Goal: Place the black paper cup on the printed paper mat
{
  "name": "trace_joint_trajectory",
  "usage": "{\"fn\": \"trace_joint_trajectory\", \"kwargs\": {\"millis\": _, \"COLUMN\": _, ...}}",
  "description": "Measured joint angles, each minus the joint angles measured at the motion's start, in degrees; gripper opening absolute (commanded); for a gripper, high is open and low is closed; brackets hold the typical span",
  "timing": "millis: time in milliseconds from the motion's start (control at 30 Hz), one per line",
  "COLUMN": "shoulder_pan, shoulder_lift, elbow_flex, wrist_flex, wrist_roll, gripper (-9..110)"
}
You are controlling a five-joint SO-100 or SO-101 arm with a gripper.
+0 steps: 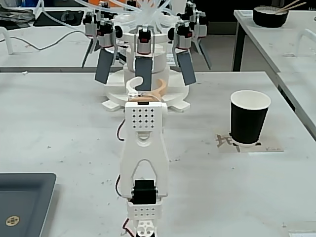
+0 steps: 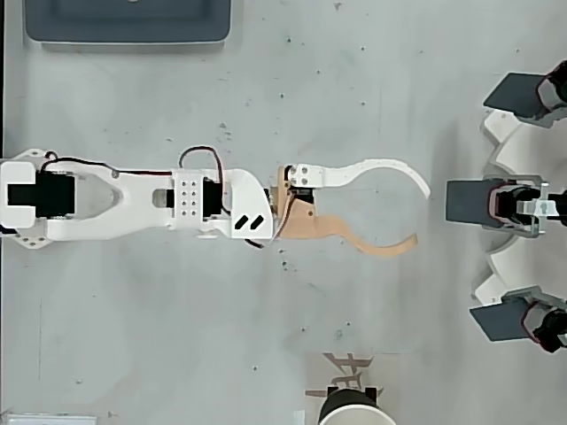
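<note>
The black paper cup [image 1: 249,118] stands upright on the printed paper mat [image 1: 269,147], to the right of the arm in the fixed view. In the overhead view only the cup's white rim [image 2: 354,410] and part of its black side show at the bottom edge, with the mat [image 2: 347,367] poking out beside it. My gripper [image 2: 419,215] is open and empty, its white and tan fingers spread. It hovers over the middle of the table, well away from the cup. In the fixed view the gripper [image 1: 150,82] sits straight ahead of the arm.
A white round rig [image 1: 145,49] with several dark panels and motors [image 2: 523,204] stands just beyond the gripper. A dark grey tray [image 1: 24,202] lies at the near left [image 2: 128,22]. A dark bowl with chopsticks [image 1: 270,16] sits on another table.
</note>
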Motion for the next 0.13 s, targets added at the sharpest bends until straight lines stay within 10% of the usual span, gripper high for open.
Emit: {"fn": "trace_joint_trajectory", "kwargs": {"millis": 133, "shoulder_pan": 0.0, "shoulder_lift": -0.9, "elbow_flex": 0.0, "wrist_flex": 0.0, "wrist_roll": 0.0, "gripper": 9}}
